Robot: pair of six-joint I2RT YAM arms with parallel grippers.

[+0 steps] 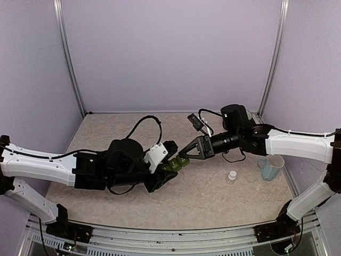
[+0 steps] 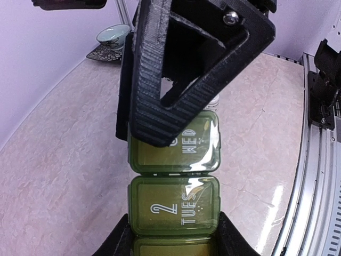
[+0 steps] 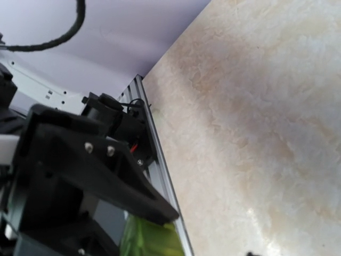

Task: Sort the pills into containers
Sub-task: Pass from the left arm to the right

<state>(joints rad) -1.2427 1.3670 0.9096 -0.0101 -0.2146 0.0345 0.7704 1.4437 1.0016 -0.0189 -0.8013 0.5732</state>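
Observation:
The containers [image 1: 176, 164] are a dark green strip of joined lidded compartments, held well above the table. My left gripper [image 1: 166, 175] is shut on the strip, its black fingers [image 2: 114, 241] pressing both sides near the lid marked TUES [image 2: 173, 205]. My right gripper [image 1: 184, 156] reaches in from the right. One of its black fingers [image 2: 176, 80] lies over the lid marked WED [image 2: 200, 144], and its tip rests on green plastic [image 3: 152, 240] in the right wrist view. Its jaws are about half open and still closing. All visible lids are down. No pills show.
A small white bottle [image 1: 231, 177] stands on the table to the right of the grippers. A pale blue mug [image 1: 272, 168] stands further right, under the right arm. A green bowl on a dark saucer [image 2: 113, 37] sits by the back wall. A metal rail [image 2: 319, 160] borders the table.

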